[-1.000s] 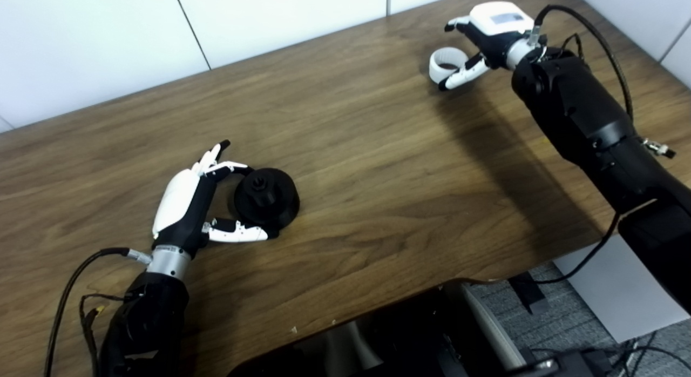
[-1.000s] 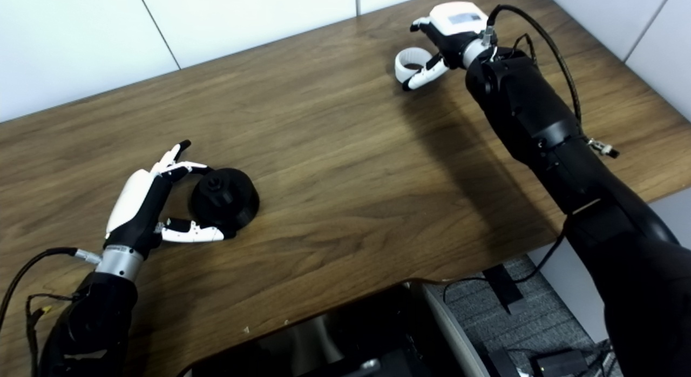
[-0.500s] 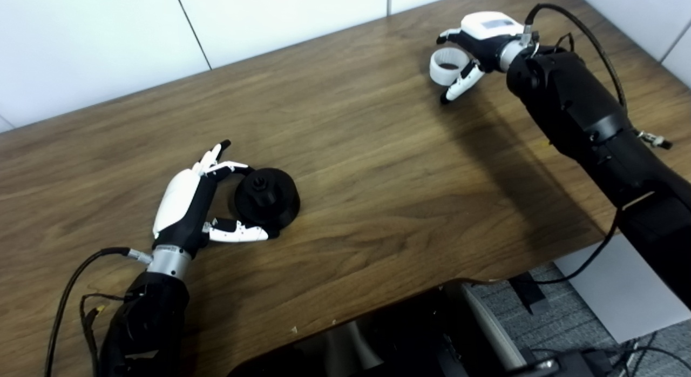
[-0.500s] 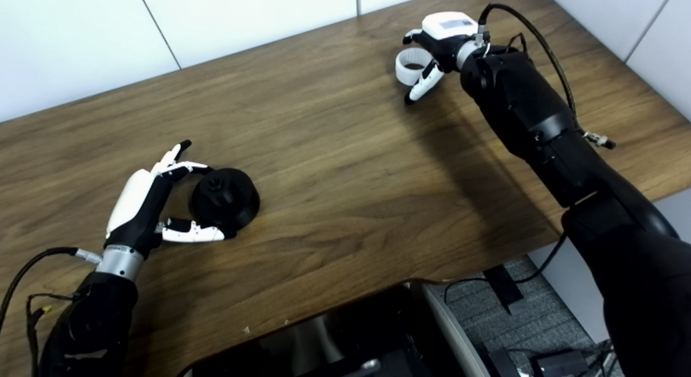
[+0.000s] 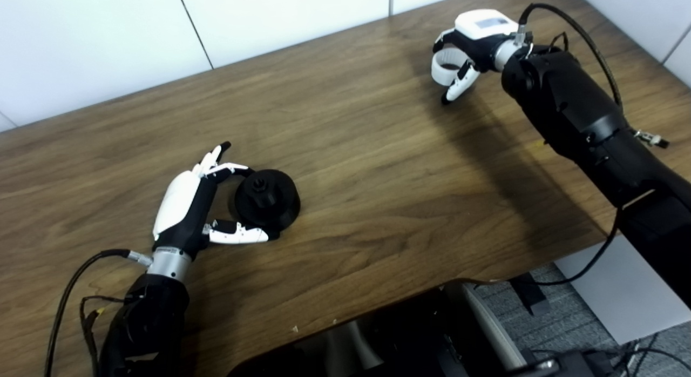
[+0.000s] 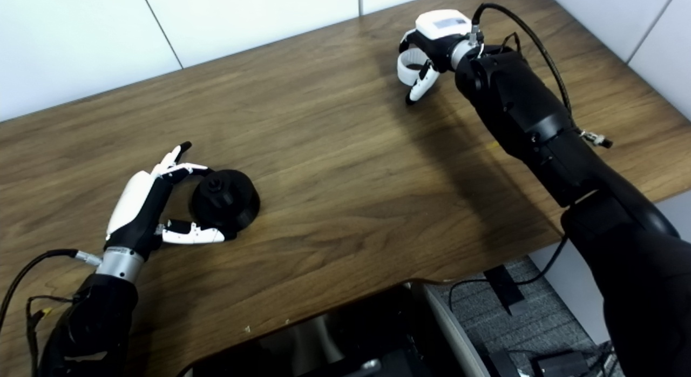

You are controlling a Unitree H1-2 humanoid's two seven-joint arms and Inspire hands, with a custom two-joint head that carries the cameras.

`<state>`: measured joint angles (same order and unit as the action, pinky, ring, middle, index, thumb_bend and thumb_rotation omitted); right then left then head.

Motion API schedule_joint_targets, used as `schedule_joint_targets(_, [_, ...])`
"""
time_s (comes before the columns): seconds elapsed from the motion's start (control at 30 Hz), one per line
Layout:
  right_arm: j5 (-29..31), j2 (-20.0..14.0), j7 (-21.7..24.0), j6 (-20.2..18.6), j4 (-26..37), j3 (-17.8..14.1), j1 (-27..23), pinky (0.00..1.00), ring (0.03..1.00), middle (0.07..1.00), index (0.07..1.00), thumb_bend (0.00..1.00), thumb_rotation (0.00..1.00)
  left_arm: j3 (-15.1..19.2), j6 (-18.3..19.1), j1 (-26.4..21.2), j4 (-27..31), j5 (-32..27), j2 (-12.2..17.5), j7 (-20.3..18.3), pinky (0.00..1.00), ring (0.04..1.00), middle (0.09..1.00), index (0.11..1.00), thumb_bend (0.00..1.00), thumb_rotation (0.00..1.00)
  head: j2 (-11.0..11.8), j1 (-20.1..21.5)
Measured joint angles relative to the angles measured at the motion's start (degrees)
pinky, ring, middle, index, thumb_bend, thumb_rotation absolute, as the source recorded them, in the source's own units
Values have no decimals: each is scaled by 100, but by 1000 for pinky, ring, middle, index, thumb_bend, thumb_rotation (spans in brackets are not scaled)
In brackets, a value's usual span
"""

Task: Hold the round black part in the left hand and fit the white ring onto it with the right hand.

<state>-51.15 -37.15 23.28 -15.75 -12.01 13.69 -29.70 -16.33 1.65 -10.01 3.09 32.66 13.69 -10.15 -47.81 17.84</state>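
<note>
- The round black part (image 5: pixel 266 200) is sitting on the wooden table (image 5: pixel 378 166), in the near left area of it, and it is showing a small knob on its top.
- The left hand (image 5: pixel 186 207) is lying just to the left of the round black part, with the palm turned toward it.
- Its fingers (image 5: pixel 224 168) are curving around the far side of the part and its thumb (image 5: pixel 237 234) is reaching along the near side, so the hand is cupping the part. The part is resting on the table, and I cannot tell if the grasp is already firm.
- The white ring (image 5: pixel 447 64) is far to the right of the round black part, near the far right corner of the table.
- The right hand (image 5: pixel 468 48) is closing around the white ring: fingers are passing over its far side and the thumb (image 5: pixel 458 86) is pointing down on its near side. The ring is looking tilted inside this grasp.
- I cannot tell whether the ring is touching the table.
- Black cables (image 5: pixel 583 31) are running along the right arm.
</note>
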Motion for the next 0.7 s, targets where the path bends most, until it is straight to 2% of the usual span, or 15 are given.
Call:
schedule_joint_targets(0.27, [-85, -4, -102, -1, 11, 69, 1, 980, 851, 792, 758, 737, 245, 3, 0, 1, 0, 1, 0, -2, 1000, 1000, 1000, 626, 1000, 283, -26, -9])
schedule_joint_targets(0.7, [-206, -120, 125, -263, 25, 160, -32, 990, 884, 839, 819, 802, 273, 19, -2, 8, 25, -1, 2, -94, 1000, 1000, 1000, 624, 1000, 291, -44, 0])
